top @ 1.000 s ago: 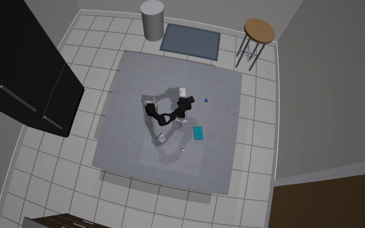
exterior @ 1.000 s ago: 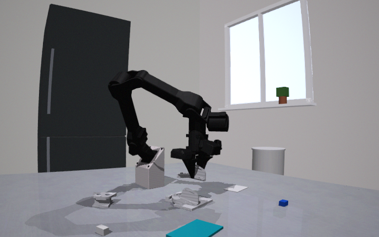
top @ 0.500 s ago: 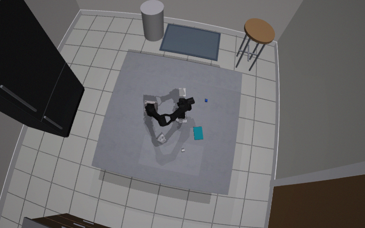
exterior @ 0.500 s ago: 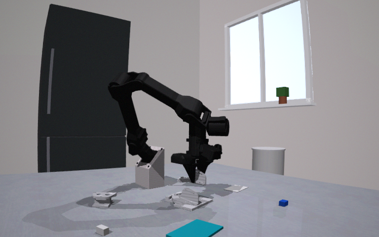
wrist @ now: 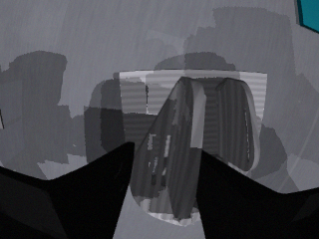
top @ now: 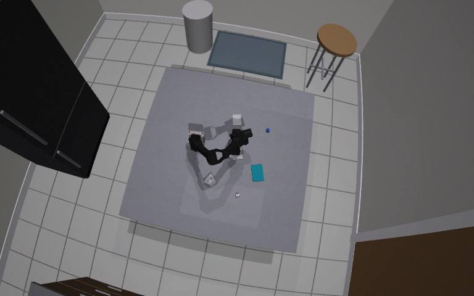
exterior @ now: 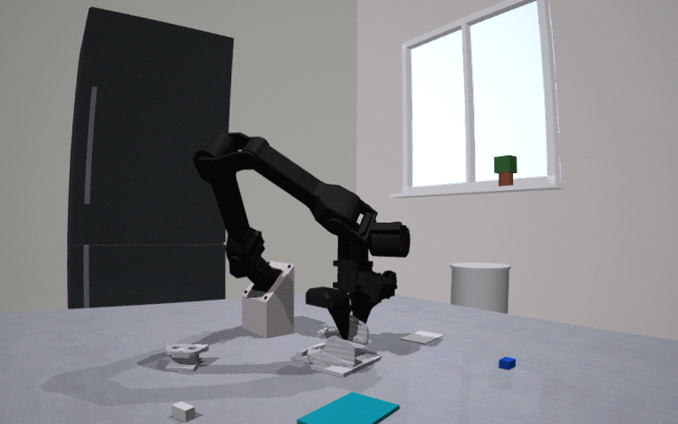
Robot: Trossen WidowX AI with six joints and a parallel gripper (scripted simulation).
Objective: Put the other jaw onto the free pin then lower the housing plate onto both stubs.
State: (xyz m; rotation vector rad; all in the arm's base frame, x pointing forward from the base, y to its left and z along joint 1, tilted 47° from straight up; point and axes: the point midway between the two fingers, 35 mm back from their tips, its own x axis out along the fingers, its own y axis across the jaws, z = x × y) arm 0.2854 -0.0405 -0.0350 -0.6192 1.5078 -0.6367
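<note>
My gripper [exterior: 353,327] [wrist: 162,151] points down and is shut on a loose white jaw [exterior: 360,331] [wrist: 166,166]. The held jaw is upright and hangs low, over or just behind the white base plate [exterior: 342,372] [wrist: 132,82]. The other white jaw [exterior: 341,352] [wrist: 232,119] stands on the base, beside the held one in the wrist view. In the top view the arm covers most of the base. The free pin is hidden, and whether the gear teeth touch cannot be told. The white housing plate [top: 209,179] [exterior: 183,351], with holes in its top, stands apart on the table.
A teal slab [top: 257,172] [exterior: 350,409] [wrist: 310,15] lies near the base. A flat white piece [top: 236,119] [exterior: 422,336] lies on the other side. A small white block [top: 237,195] [exterior: 183,411] and a blue cube [top: 267,130] [exterior: 507,363] are farther out.
</note>
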